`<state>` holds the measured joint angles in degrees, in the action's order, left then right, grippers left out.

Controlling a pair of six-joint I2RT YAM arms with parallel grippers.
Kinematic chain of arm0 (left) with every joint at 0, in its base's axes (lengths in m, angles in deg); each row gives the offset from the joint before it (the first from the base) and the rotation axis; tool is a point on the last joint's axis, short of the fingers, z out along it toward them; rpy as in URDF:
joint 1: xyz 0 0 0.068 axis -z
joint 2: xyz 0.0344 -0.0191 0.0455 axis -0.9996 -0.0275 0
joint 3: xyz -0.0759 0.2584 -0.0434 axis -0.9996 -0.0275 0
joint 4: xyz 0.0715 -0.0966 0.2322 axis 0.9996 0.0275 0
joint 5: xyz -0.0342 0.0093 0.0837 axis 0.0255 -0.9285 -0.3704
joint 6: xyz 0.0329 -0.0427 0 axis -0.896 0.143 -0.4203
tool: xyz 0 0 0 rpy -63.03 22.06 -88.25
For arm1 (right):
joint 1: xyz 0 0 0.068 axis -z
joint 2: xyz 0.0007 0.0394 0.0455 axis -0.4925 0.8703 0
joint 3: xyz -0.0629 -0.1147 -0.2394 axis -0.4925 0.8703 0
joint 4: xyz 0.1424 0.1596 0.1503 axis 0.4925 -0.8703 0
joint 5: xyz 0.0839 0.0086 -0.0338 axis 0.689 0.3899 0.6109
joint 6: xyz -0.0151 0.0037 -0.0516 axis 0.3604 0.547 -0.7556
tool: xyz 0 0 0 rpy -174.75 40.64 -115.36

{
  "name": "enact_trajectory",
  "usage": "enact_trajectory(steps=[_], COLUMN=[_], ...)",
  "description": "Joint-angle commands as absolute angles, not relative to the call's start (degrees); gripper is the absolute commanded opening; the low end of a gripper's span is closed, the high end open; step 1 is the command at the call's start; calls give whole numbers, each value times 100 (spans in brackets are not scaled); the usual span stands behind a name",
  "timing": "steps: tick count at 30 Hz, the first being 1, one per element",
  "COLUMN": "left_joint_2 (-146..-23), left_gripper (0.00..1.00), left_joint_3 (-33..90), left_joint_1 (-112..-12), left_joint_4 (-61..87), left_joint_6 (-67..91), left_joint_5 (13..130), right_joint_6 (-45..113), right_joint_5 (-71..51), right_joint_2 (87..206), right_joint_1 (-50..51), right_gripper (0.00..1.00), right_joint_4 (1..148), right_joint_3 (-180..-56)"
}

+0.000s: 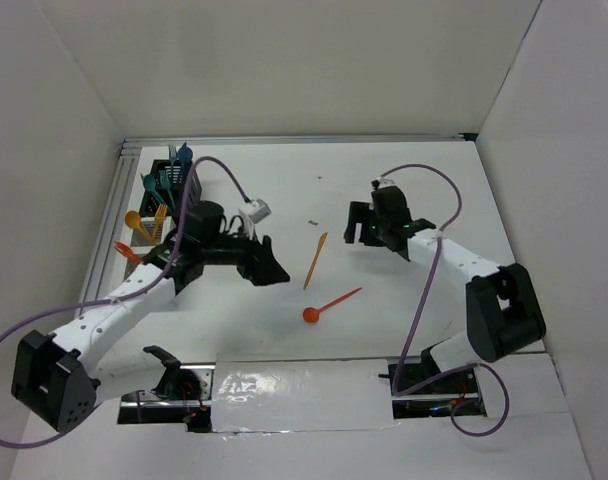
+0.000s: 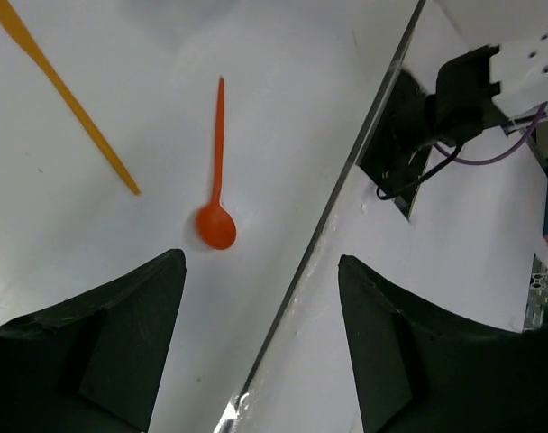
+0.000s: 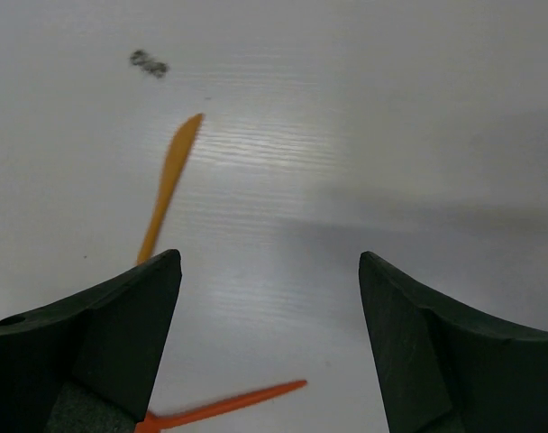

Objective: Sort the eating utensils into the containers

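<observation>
Left gripper (image 2: 260, 269) and right gripper (image 3: 269, 263) gape empty; I see a smooth round-bowled red-orange spoon (image 2: 216, 221), a thin tapered orange knife (image 3: 174, 173).

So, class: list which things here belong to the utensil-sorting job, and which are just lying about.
Job:
- knife
- spoon
- bins
- teal forks, already binned

Lying about:
- dark speck
- purple cable
- rail
- shiny strip
</observation>
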<state>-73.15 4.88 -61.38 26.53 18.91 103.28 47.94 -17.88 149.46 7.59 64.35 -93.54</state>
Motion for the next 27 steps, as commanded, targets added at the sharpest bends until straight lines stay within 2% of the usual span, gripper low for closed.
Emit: enact_trajectory(steps=[1,4,10,13,20,27], left_joint_2=[-7599,-7915,-8514,-8681,-9691,-9973], left_gripper=[81,80,75,75,67,63], left_joint_3=[255,-157,-475,-582,437,491], left_joint_1=[-5557,-5205,-4984,-4512,-3693,-3446], left_joint_4=[2292,1686,1659,1544,2860,3012], left_joint_6=[2311,2601,3752,4482,6160,7040], left_joint_5=[9528,9317,8236,7596,6014,5563], right_joint_6=[5447,5474,5544,5606,5685,5632], right_joint_5=[-2440,-2081,-1746,-1641,-1306,-1052], right_joint_2=[14069,13743,13137,12943,12925,12802], right_joint_1=[1296,1657,1983,2062,2194,2335], right_gripper=[87,87,87,87,87,87], right_joint_4=[6022,6021,6293,6381,6557,6672], right_joint_3=[-9142,-8843,-8324,-8104,-7928,-7761])
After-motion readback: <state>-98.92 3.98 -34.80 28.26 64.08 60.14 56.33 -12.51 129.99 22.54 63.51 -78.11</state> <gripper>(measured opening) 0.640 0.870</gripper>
